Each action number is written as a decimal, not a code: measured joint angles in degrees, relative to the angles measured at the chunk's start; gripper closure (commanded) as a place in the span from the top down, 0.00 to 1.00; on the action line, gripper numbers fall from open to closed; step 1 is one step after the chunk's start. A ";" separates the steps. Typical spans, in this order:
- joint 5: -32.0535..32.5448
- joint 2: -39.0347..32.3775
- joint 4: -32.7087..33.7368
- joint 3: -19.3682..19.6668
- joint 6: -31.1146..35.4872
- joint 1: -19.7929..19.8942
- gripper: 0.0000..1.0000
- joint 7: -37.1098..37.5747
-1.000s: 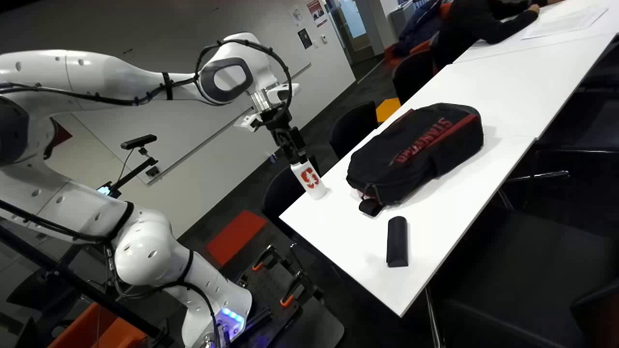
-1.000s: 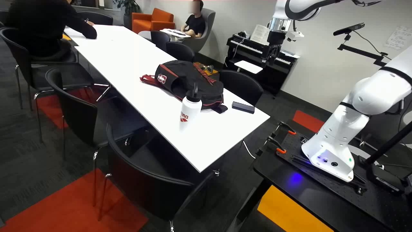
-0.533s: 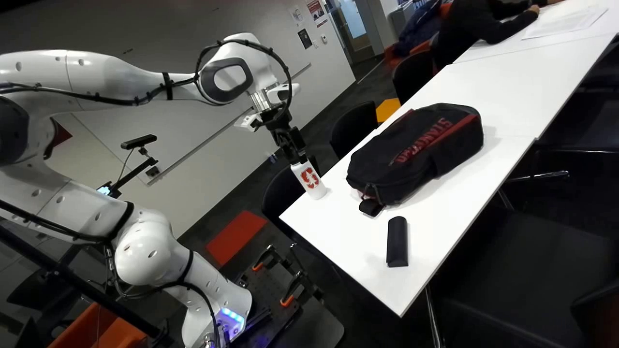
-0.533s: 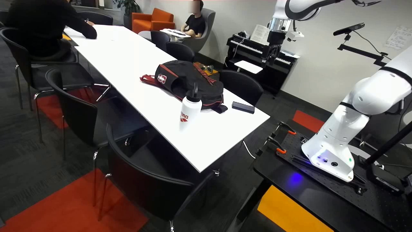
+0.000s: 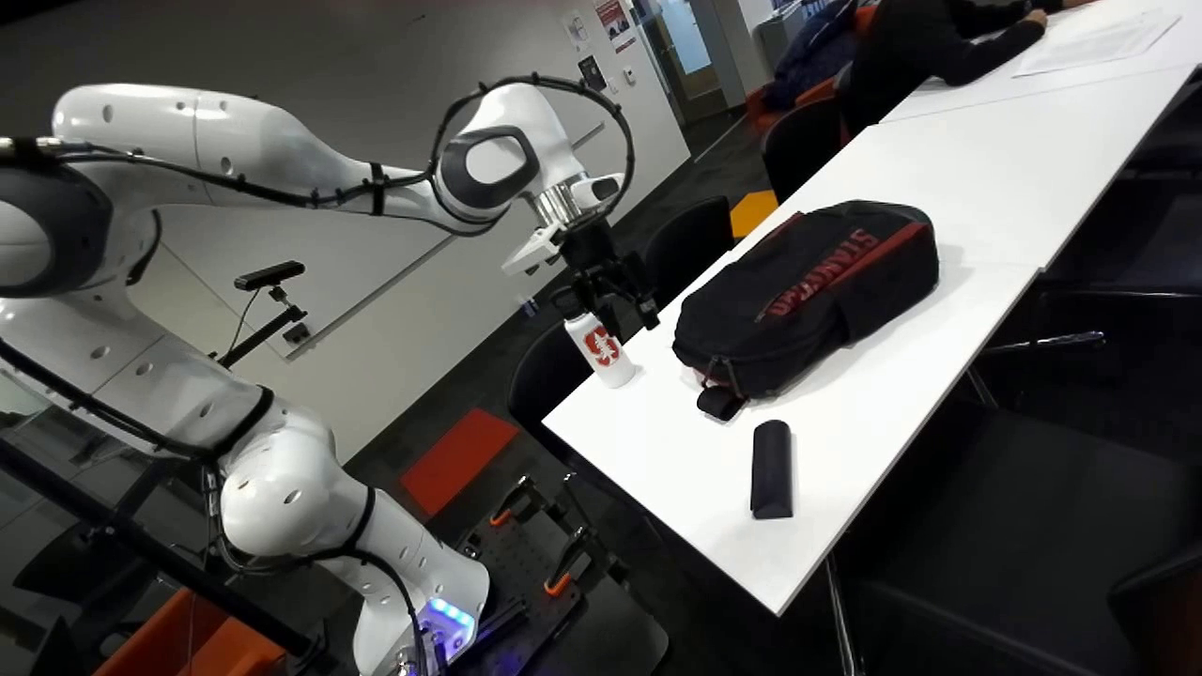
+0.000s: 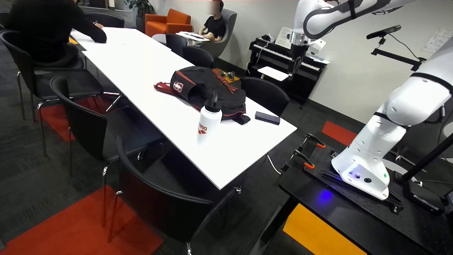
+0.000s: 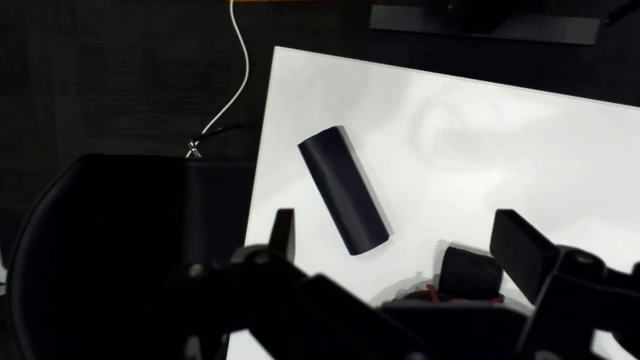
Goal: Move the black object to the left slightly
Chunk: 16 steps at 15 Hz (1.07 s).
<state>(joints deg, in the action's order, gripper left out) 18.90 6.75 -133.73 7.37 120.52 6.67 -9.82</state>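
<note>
The black object [image 5: 772, 469] is a slim bar lying flat on the white table [image 5: 657, 469] near its end. It also shows in an exterior view [image 6: 267, 118] beside the bag. In the wrist view the bar [image 7: 345, 192] lies slanted, ahead of the jaws. My gripper [image 5: 631, 324] is in the air above the table, apart from the bar. It also shows high in an exterior view [image 6: 291, 72]. In the wrist view the fingers of my gripper [image 7: 394, 222] are wide apart with nothing held between them.
A large black bag [image 5: 808, 291] with red markings lies beside the bar; its strap end [image 7: 470, 275] shows in the wrist view. A white bottle [image 6: 209, 122] with a black cap stands on the table near an edge. Black chairs [image 6: 166, 191] stand around the table.
The arm has moved: my gripper has shifted right and slightly down in an exterior view, slightly left and down elsewhere, uncovering the bottle's cap. The bar, bag and bottle have not moved.
</note>
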 measured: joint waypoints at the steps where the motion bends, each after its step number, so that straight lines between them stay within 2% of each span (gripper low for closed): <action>1: 0.90 -2.82 0.89 1.10 1.98 0.66 1.00 -2.25; 3: 1.00 -8.89 3.38 3.00 4.73 2.06 1.00 -6.71; 6: 0.97 -16.27 7.73 4.00 5.10 3.63 1.00 -10.00; 13: 0.58 -18.43 9.46 3.77 5.13 3.64 1.00 -10.40; 16: -0.21 -21.67 9.14 3.59 10.48 4.22 1.00 -14.19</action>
<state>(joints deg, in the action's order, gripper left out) 18.68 -14.92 -124.59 10.97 131.00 10.89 -24.00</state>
